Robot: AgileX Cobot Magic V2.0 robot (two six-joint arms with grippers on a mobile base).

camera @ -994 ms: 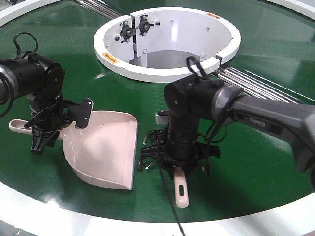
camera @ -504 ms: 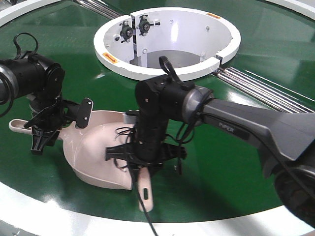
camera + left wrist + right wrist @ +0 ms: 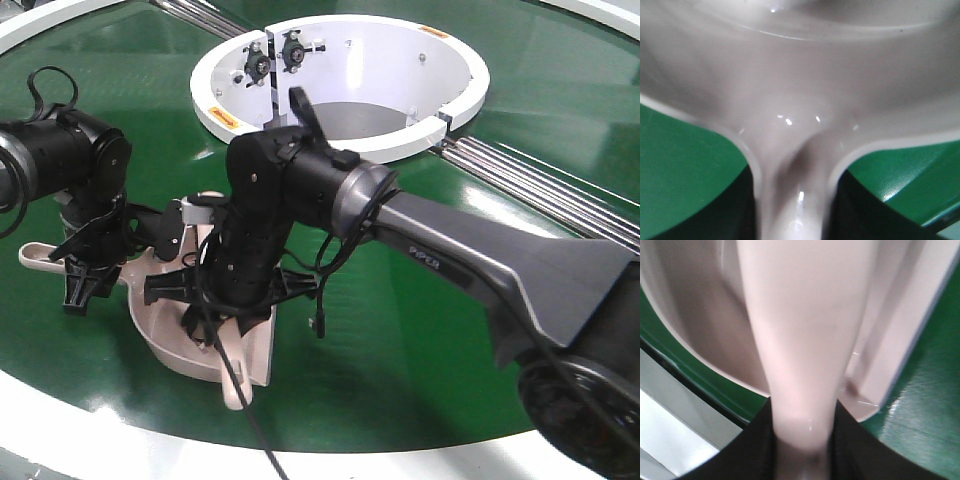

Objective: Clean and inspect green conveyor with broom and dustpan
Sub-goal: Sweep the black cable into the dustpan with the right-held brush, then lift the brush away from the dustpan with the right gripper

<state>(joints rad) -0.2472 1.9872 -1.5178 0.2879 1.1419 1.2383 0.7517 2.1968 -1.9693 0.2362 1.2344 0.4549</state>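
The pale pink dustpan (image 3: 175,345) lies on the green conveyor (image 3: 430,300) at the front left. My left gripper (image 3: 90,275) is shut on the dustpan's handle (image 3: 35,257). In the left wrist view, the handle (image 3: 795,195) runs between the dark jaws of the left gripper (image 3: 795,215) into the scoop (image 3: 800,75). My right gripper (image 3: 228,325) hangs over the scoop, shut on the broom, whose handle (image 3: 235,385) sticks out toward the front. In the right wrist view, the right gripper (image 3: 802,445) clamps the broom handle (image 3: 805,340) above the dustpan (image 3: 890,330). The bristles are hidden.
The white ring-shaped hub (image 3: 340,150) stands behind the arms, with shiny metal rails (image 3: 540,180) running off to its right. The white outer rim (image 3: 100,425) curves along the front and also shows in the right wrist view (image 3: 670,435).
My right arm has swept left with the broom, from the belt right of the dustpan to over its scoop. The left arm and dustpan have stayed put.
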